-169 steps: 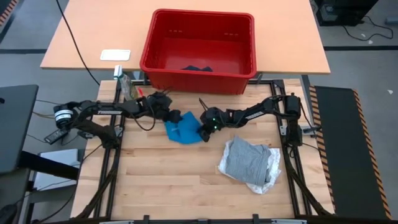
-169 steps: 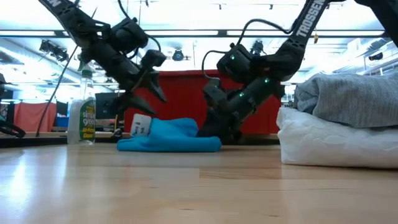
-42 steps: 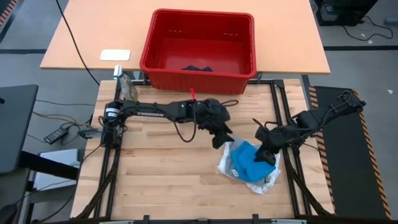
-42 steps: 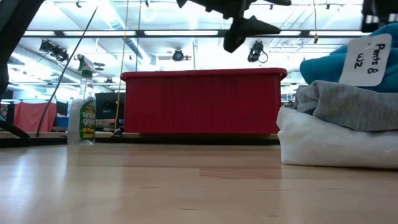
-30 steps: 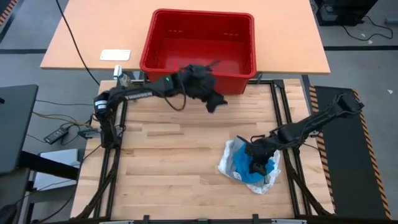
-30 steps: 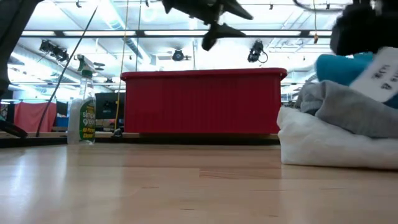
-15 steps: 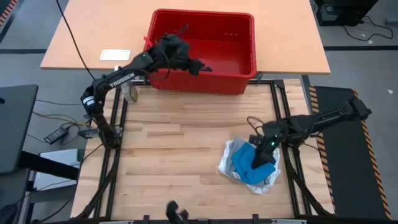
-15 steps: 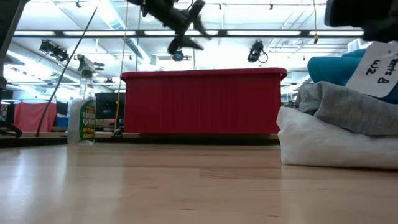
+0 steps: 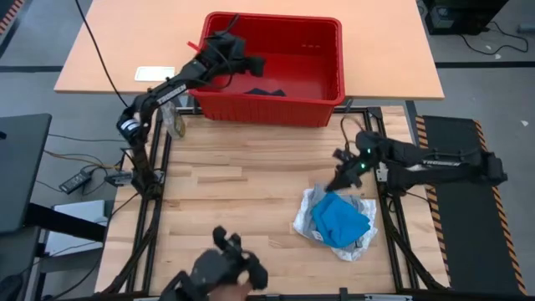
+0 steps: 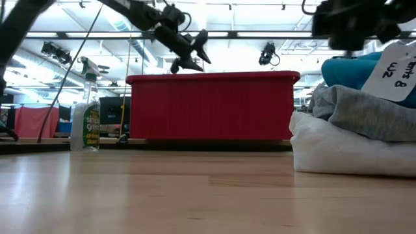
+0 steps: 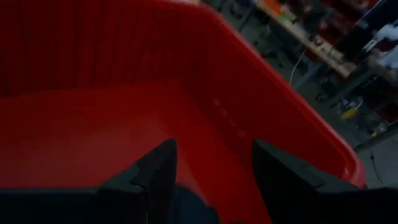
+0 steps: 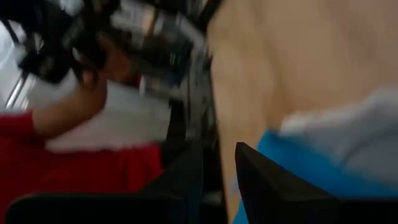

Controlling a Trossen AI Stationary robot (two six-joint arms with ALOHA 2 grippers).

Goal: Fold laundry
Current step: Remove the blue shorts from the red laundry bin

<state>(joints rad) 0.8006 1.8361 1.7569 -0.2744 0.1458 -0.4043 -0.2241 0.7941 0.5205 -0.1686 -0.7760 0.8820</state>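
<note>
Hand (image 9: 219, 272): a person's, bare, holding a black device, at the table's near edge.
Table (image 9: 226, 217): pale wood.
Stack, right of centre: blue garment (image 9: 341, 219) on top, tagged; grey garment (image 10: 364, 117) under it; white garment (image 10: 331, 153) at the bottom, on the table.
Right gripper (image 9: 339, 179): just above the stack's far edge, fingers a narrow gap apart, holding nothing.
Spray bottle (image 10: 86, 120): upright, far left corner.
Basket (image 9: 267, 104): red, beyond the table; navy garment (image 9: 266, 91) lies on its floor.
Left gripper (image 11: 211, 168): over the basket's left end, fingers spread, empty.
</note>
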